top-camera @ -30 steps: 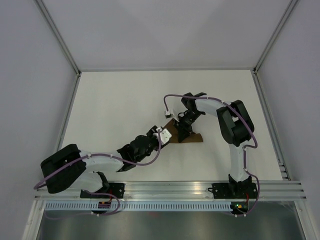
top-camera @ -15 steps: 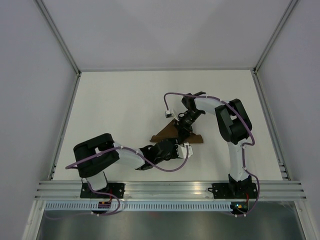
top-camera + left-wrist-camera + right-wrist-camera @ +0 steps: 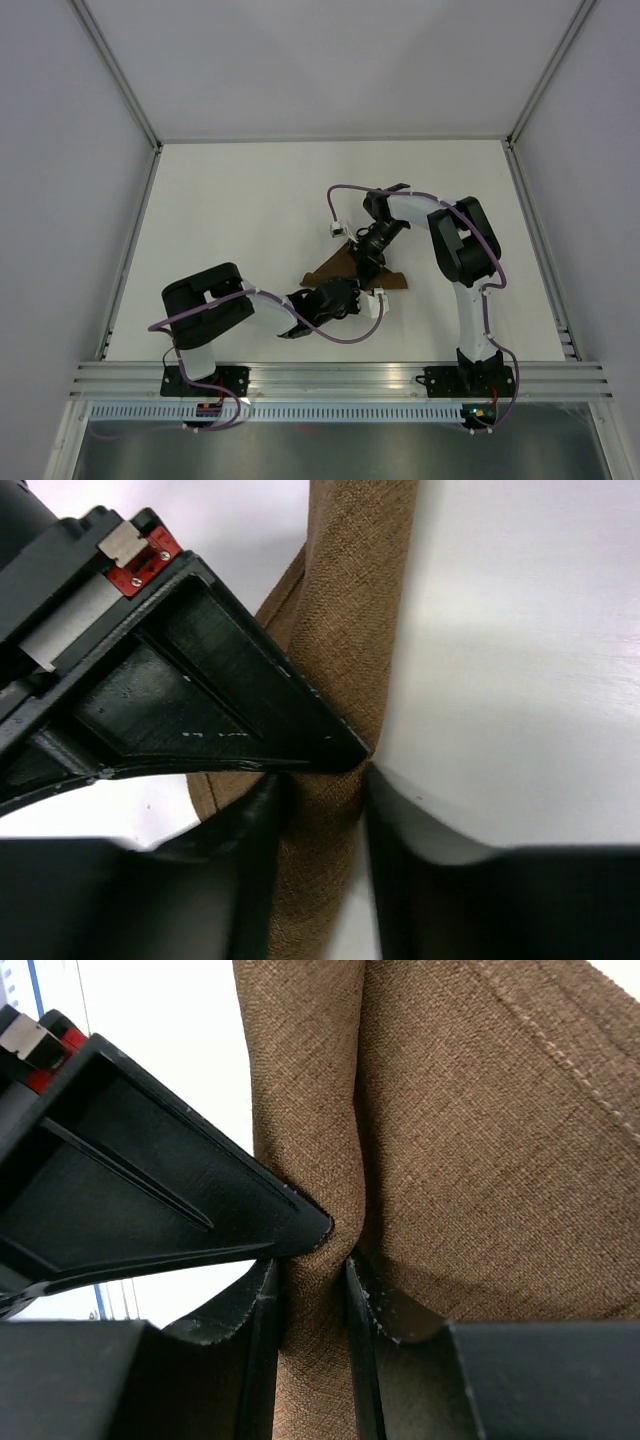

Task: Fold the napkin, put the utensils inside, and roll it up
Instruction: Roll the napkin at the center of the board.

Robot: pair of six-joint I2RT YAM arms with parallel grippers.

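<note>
The dark-brown napkin [image 3: 324, 271] lies on the white table as a narrow rolled bundle with a flat flap on its far side. My left gripper [image 3: 349, 294] is at the bundle's near side, shut on the rolled napkin [image 3: 360, 600], which runs between its fingers [image 3: 250, 860]. My right gripper [image 3: 365, 264] comes from the far side and is shut on the roll [image 3: 300, 1080] next to the flat flap [image 3: 480, 1140]. In both wrist views the cloth fills the gap between the jaws. The knife is hidden; no blade or teal handle shows in any view.
The white table [image 3: 230, 200] is boxed in by grey walls with metal frame posts. An aluminium rail [image 3: 340, 378] runs along the near edge by the arm bases. Purple cables [image 3: 345, 190] loop off both arms near the napkin.
My left arm has swung from the napkin's left side round to its near side, and its gripper now clamps the roll there. My right gripper has hardly moved.
</note>
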